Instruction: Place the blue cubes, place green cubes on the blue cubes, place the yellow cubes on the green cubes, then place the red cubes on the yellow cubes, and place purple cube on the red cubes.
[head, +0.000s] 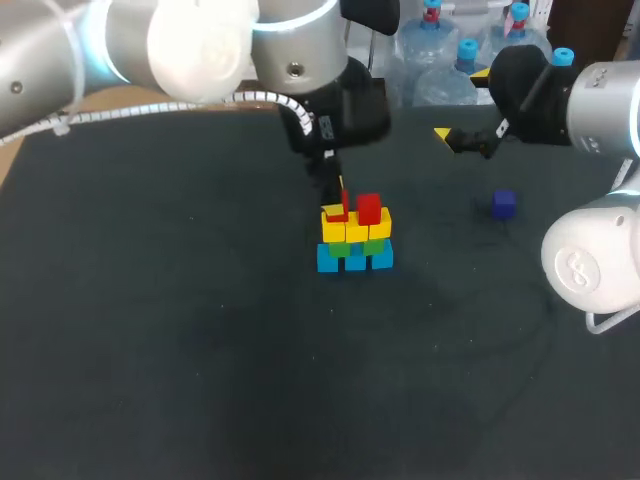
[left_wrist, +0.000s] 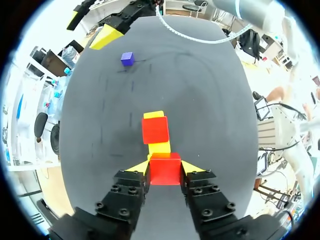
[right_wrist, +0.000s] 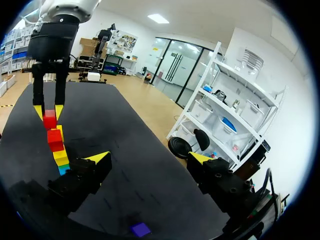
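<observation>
Closest to my left wrist camera, the left hand (left_wrist: 166, 167) is clamped on a red cube (left_wrist: 165, 172), held at the yellow cubes (head: 355, 228) beside the other red cube (head: 369, 208); I cannot tell whether it touches them. I judge the red layer is in hand: seat it squarely, then release. Meanwhile my right hand (right_wrist: 149, 158) hangs wide open and empty near the purple cube (head: 503, 204) on the tabletop (head: 200, 350).

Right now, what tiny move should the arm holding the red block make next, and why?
Probably lower the left end effector slightly, then open it. It grips a red cube over a yellow cube, beside the placed red cube.
</observation>
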